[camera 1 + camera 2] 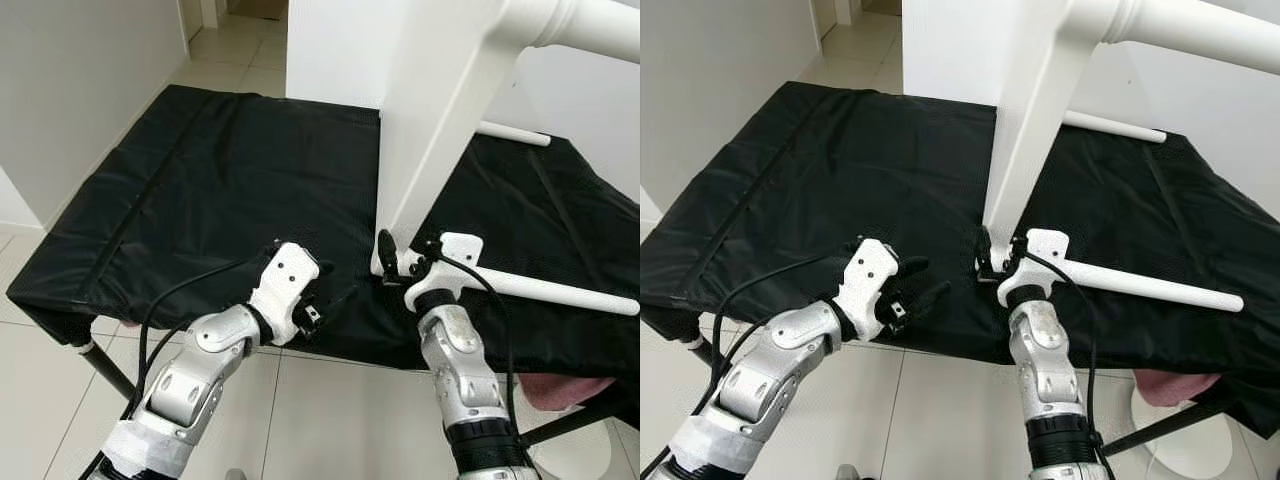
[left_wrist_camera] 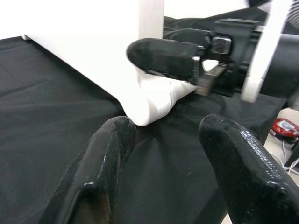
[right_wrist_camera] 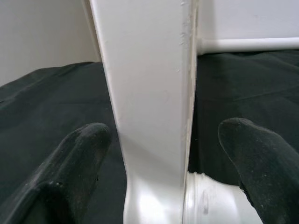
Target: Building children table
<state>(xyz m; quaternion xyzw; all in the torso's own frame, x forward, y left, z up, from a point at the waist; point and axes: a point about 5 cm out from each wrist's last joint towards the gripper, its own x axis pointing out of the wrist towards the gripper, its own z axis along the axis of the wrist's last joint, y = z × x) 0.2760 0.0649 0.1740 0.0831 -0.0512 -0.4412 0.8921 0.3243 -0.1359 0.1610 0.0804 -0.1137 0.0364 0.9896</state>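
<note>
Right pincer [image 1: 392, 262] spread wide around tabletop corner [image 1: 400, 215].

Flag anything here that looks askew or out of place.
The white table frame stands upright on its side edge on the black cover, not flat. The right gripper straddles one corner, fingers open. The left gripper hovers open beside it.

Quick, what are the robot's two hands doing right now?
Left gripper: open, empty, over the black cloth.
Right gripper: open, fingers either side of the white table panel, not clamped.
</note>
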